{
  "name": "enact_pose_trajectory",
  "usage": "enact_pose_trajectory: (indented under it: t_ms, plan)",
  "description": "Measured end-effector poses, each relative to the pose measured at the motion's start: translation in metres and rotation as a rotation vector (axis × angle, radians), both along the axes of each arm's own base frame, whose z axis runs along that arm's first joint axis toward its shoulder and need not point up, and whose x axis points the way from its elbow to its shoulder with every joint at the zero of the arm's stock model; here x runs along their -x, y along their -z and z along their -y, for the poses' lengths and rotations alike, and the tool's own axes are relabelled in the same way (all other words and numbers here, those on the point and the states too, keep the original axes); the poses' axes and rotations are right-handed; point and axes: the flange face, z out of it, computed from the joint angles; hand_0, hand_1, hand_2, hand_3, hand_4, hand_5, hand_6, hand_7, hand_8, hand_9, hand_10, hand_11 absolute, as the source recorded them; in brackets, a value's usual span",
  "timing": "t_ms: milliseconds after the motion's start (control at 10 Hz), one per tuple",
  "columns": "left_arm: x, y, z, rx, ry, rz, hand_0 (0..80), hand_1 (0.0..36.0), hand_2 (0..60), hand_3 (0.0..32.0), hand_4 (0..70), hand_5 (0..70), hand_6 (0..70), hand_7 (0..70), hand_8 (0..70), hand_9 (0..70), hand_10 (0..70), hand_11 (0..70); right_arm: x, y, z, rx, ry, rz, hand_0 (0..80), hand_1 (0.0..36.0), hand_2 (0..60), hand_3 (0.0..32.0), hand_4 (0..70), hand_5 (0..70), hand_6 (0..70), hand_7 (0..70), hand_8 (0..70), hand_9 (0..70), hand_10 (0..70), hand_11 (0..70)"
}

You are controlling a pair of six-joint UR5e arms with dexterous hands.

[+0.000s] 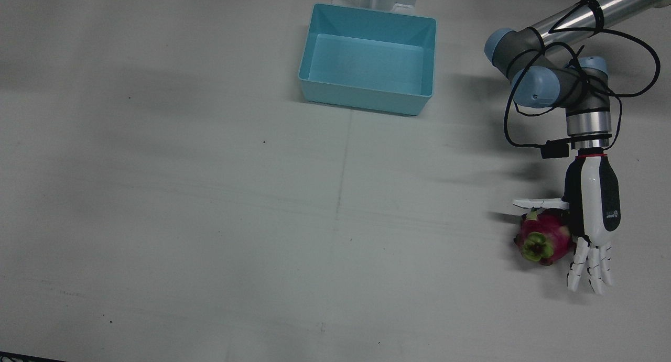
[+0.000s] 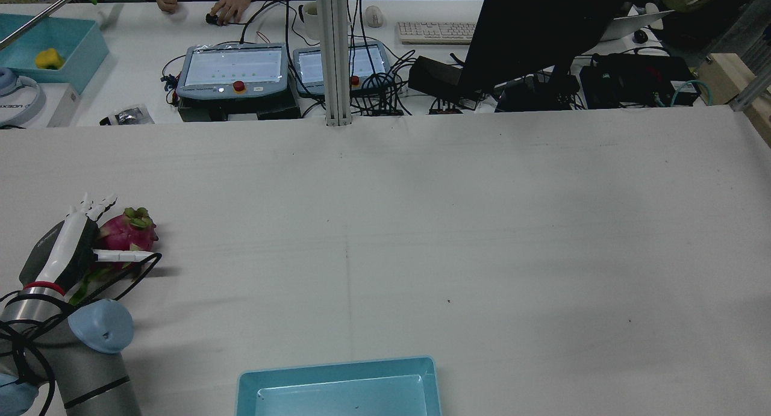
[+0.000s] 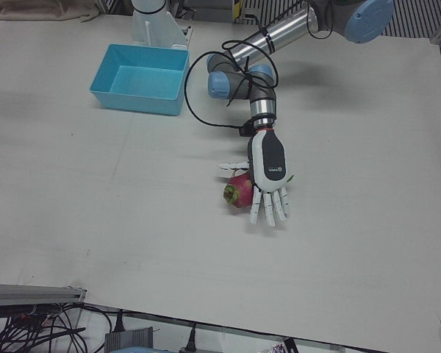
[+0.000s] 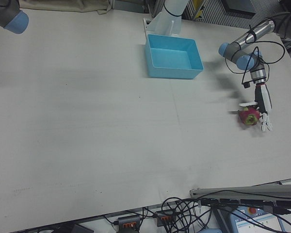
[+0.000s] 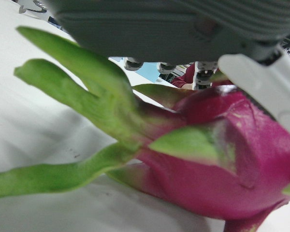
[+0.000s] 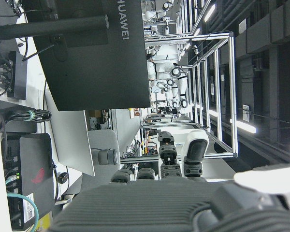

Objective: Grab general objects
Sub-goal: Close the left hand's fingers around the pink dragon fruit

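Note:
A pink dragon fruit (image 1: 545,239) with green scales lies on the white table near my left arm. It also shows in the rear view (image 2: 123,232) and the left-front view (image 3: 239,191). My left hand (image 1: 595,215) is low beside and partly over it, palm toward the fruit, fingers straight and thumb spread, open. In the left hand view the fruit (image 5: 222,159) fills the frame just below the palm. My right hand (image 6: 174,208) shows only in its own view, raised, fingers apart and holding nothing.
An empty light-blue bin (image 1: 361,97) stands at the middle of the table near the pedestals, also in the rear view (image 2: 337,368). Monitors, control tablets (image 2: 232,67) and cables lie beyond the table's far edge.

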Motion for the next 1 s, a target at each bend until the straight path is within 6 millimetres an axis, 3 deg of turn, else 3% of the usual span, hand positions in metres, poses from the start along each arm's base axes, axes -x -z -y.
enact_pose_trajectory:
  t_ms: [300,400,500,600,700,800,900,1000]
  plan:
    - [-0.0080,0.0038,0.0043,0.004,-0.001,0.000,50.5,14.3,0.0,14.8,0.0,7.3,0.0,0.8,0.0,0.0,5.8,10.0,0.0002,0.0000,0.0001,0.000,0.000,0.000,0.0,0.0,0.0,0.0,0.0,0.0,0.0,0.0,0.0,0.0,0.0,0.0]
    - [-0.0087,0.0035,0.0047,0.006,0.000,0.003,50.4,14.3,0.0,12.6,0.0,7.7,0.0,0.8,0.0,0.0,5.8,10.0,0.0001,0.0000,0.0000,0.000,0.000,0.000,0.0,0.0,0.0,0.0,0.0,0.0,0.0,0.0,0.0,0.0,0.0,0.0]
    - [-0.0088,0.0022,0.0049,0.009,0.000,0.009,50.4,14.5,0.0,7.2,0.0,8.7,0.0,1.9,0.0,0.0,6.6,11.2,-0.0001,0.0000,0.0000,0.000,0.000,0.000,0.0,0.0,0.0,0.0,0.0,0.0,0.0,0.0,0.0,0.0,0.0,0.0]
    - [-0.0085,0.0009,0.0050,0.013,0.001,0.017,50.3,14.9,0.0,2.0,0.0,10.3,0.0,5.0,0.0,0.0,10.3,16.6,0.0000,0.0000,0.0000,0.000,0.000,0.000,0.0,0.0,0.0,0.0,0.0,0.0,0.0,0.0,0.0,0.0,0.0,0.0]
    - [-0.0076,0.0002,0.0045,0.019,0.002,0.027,50.0,15.5,0.8,0.0,0.0,13.6,2.7,9.9,0.0,0.5,15.8,24.5,0.0000,0.0000,0.0000,0.000,0.000,0.000,0.0,0.0,0.0,0.0,0.0,0.0,0.0,0.0,0.0,0.0,0.0,0.0]
    - [-0.0063,0.0004,0.0037,0.028,0.003,0.041,49.4,16.0,9.1,0.0,0.0,17.8,10.5,18.0,5.0,2.2,27.7,41.4,-0.0001,0.0000,0.0000,0.000,0.000,0.000,0.0,0.0,0.0,0.0,0.0,0.0,0.0,0.0,0.0,0.0,0.0,0.0]
    - [-0.0053,0.0016,0.0031,0.034,0.005,0.052,48.8,15.4,13.1,0.0,0.1,21.3,18.4,24.8,11.8,3.5,39.9,57.3,0.0000,0.0000,0.0000,0.000,0.000,0.000,0.0,0.0,0.0,0.0,0.0,0.0,0.0,0.0,0.0,0.0,0.0,0.0]
    - [-0.0046,0.0029,0.0028,0.038,0.007,0.062,48.3,13.0,13.7,0.0,2.4,26.8,30.8,34.3,21.2,10.0,54.1,70.0,0.0001,0.0000,0.0000,0.000,0.000,0.000,0.0,0.0,0.0,0.0,0.0,0.0,0.0,0.0,0.0,0.0,0.0,0.0]
